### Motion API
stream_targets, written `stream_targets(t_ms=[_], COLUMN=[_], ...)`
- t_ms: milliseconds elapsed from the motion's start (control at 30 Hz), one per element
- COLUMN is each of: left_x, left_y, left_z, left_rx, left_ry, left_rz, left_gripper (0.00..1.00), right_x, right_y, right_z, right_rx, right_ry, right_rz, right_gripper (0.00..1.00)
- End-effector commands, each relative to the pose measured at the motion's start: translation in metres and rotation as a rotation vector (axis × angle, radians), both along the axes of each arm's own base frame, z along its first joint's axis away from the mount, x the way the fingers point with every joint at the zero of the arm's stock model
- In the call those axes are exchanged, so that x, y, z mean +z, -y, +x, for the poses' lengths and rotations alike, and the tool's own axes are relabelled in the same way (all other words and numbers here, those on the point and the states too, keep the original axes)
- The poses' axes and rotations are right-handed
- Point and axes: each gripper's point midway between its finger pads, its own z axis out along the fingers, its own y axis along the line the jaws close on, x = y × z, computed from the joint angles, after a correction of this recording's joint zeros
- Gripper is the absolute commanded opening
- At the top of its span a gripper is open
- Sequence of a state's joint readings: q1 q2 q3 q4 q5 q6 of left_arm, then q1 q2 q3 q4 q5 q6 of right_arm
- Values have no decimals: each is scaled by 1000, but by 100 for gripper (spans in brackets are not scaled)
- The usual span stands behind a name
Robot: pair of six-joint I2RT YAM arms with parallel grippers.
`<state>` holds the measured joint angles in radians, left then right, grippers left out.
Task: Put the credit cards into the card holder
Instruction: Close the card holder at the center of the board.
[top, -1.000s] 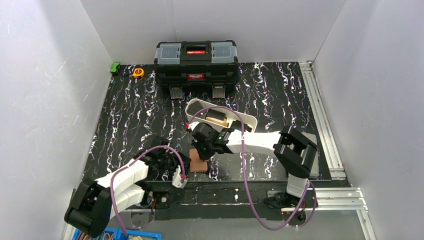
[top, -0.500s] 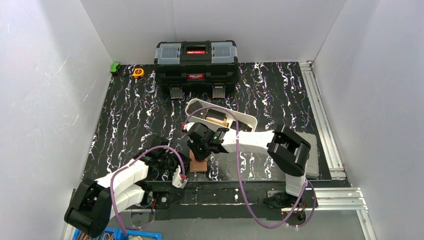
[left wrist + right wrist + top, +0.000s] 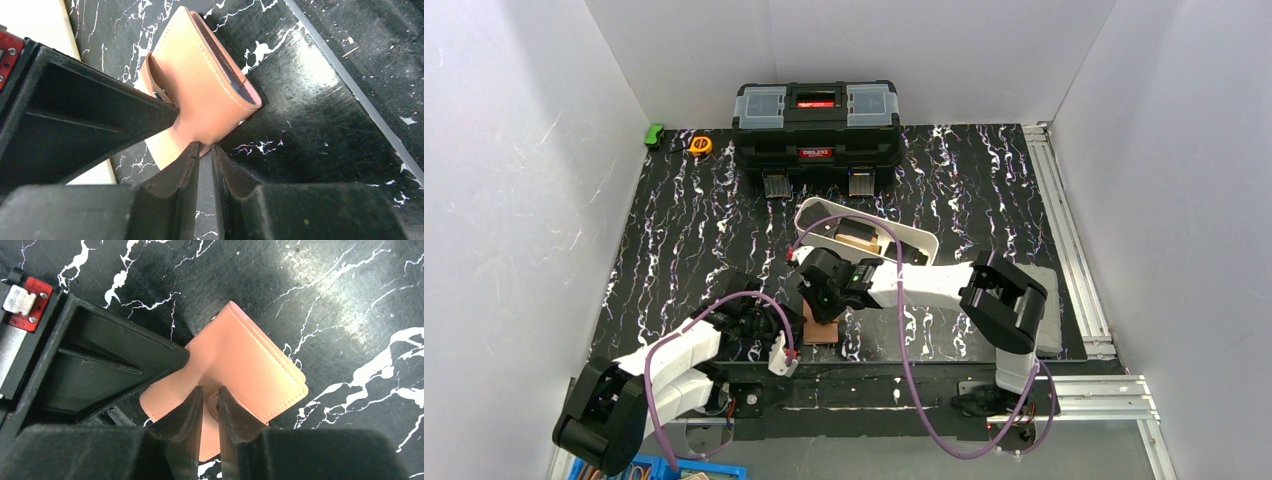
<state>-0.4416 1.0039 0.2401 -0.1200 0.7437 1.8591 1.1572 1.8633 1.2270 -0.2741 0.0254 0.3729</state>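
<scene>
Since a second ago my right hand (image 3: 210, 390) sits further left in the frame, jaws now slightly parted over the tan-pink leather folding card holder (image 3: 250, 365), lower centre on the black marbled table (image 3: 984, 180); my left hand (image 3: 205, 146) pinches its corner.

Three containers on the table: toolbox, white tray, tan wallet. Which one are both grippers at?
The tan-pink card holder near the front edge; left gripper and right gripper both are at it. White tray sits behind, toolbox at the back.
</scene>
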Motion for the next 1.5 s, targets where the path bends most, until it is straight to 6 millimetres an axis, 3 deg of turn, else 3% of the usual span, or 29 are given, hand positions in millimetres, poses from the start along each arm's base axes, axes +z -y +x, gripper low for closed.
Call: stream_targets(t_ms=[0, 633, 800, 933, 1033, 1167, 1467], left_x=[-12, -9, -3, 3, 10, 21, 35], left_y=[-4, -10, -15, -18, -19, -17, -25], left_z=[-17, -6, 6, 11, 15, 23, 13], left_rx=[-14, 103, 211, 259, 283, 286, 218], left_ry=[-68, -158, -241, -295, -329, -317, -245], left_rz=[14, 63, 109, 148, 178, 182, 217], left_gripper=[15, 14, 11, 10, 10, 11, 12], right_x=[-7, -31, -49, -75, -79, -101, -112], right_y=[4, 24, 38, 53, 51, 59, 73], right_z=[-13, -23, -21, -21, -15, -14, -15], right_rx=[-22, -93, -124, -140, -172, -233, -301], right_ry=[-15, 19, 59, 104, 118, 52, -156], right_rz=[24, 265, 264, 224, 226, 235, 381], right_gripper=[23, 14, 3, 6, 10, 7, 6])
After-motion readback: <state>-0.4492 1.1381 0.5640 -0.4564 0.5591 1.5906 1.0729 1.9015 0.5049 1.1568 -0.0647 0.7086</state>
